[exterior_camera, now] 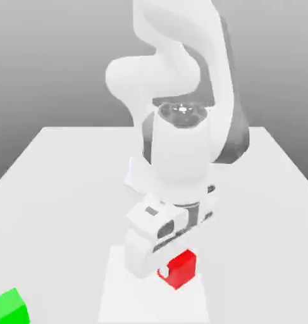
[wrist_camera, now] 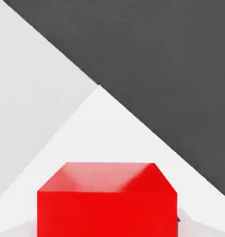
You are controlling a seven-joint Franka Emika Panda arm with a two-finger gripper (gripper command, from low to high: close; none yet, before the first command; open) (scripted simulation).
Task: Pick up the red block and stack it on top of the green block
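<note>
- The jaws (exterior_camera: 179, 264) are closed on the red block (exterior_camera: 181, 271), gripping its sides.
- The red block is at the white patch (exterior_camera: 128, 300).
- Green block (exterior_camera: 9, 307): well apart, toward the exterior view's left.

You have a bright, washed-out exterior view: the white arm (exterior_camera: 181, 152) nearly melts into the pale tabletop (exterior_camera: 257, 221), and the lower-centre patch (exterior_camera: 128, 297) glares almost pure white. Behind, your backdrop (exterior_camera: 30, 63) grades from light grey at the top of the frame to darker grey lower down. At lower left, the green block (exterior_camera: 11, 307) has a bright upper face and a darker side towards the exterior view's right, which suggests light from above. In the hand view, you get a pinkish sheen across one face of the red block (wrist_camera: 107, 213), its nearer face evenly saturated, against a flat dark grey area (wrist_camera: 165, 69).
</note>
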